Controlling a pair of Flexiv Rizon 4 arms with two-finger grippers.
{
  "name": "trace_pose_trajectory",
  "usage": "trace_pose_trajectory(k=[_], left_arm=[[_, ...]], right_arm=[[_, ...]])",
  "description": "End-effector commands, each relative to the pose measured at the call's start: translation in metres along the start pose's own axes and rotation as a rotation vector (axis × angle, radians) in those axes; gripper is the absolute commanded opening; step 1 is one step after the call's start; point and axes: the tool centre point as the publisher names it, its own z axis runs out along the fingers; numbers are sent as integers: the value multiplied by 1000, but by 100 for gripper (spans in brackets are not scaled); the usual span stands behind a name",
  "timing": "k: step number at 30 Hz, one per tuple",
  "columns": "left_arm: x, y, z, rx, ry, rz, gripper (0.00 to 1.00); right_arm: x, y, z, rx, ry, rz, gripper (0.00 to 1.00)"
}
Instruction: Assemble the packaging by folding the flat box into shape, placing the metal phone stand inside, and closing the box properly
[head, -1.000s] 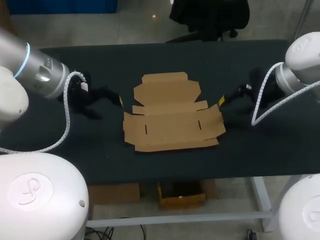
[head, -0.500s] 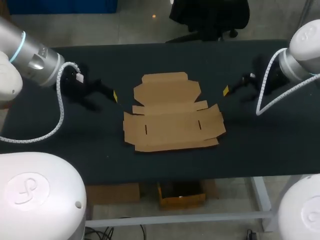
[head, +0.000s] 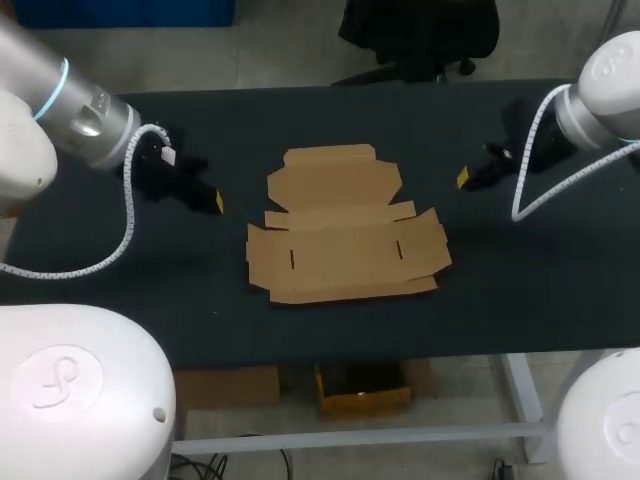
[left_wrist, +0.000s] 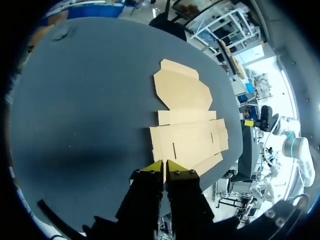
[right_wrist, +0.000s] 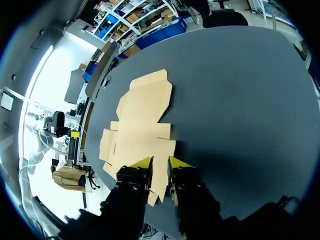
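A flat, unfolded brown cardboard box (head: 345, 225) lies in the middle of the black table, flaps spread, the lid panel on the far side. My left gripper (head: 217, 200) hovers to the box's left, apart from it. In the left wrist view the gripper (left_wrist: 164, 166) is shut on nothing, with the box (left_wrist: 185, 120) ahead of it. My right gripper (head: 464, 179) sits off the box's right far corner, not touching. In the right wrist view the gripper (right_wrist: 160, 162) shows a narrow gap between its tips, nothing in it, and the box (right_wrist: 140, 125) ahead.
The black tabletop (head: 330, 110) stretches well beyond the box on both sides and behind. Its front edge (head: 350, 352) runs a short way in front of the box. White cables (head: 125, 230) hang from both wrists above the table.
Both grippers have closed from wide open, the left fully, the right to a narrow gap. Each has drawn outward, away from the box's sides. The box has not moved.
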Motion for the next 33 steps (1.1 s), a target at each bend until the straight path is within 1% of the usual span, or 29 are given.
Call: trace_pose_trajectory(k=[1,9,10,26,28,29,33], left_arm=[[3,2,3,10,-23,8,0],[4,9,0,23,-45,45,0],[4,9,0,21,-47,45,0],[4,9,-1,18,-53,38,0],[9,0,9,15,-80,73,0],[10,-4,12,20,-88,82,0],[6,-24,16,54,-96,98,0]], right_arm=[[0,4,1,12,-16,5,0],[-3,1,-1,21,-43,-2,0],[-3,1,-2,20,-60,3,0],[-3,1,-2,20,-60,3,0],[-3,1,-2,20,-60,3,0],[-5,2,3,26,-62,-4,0],[-13,9,15,37,-40,-5,0]])
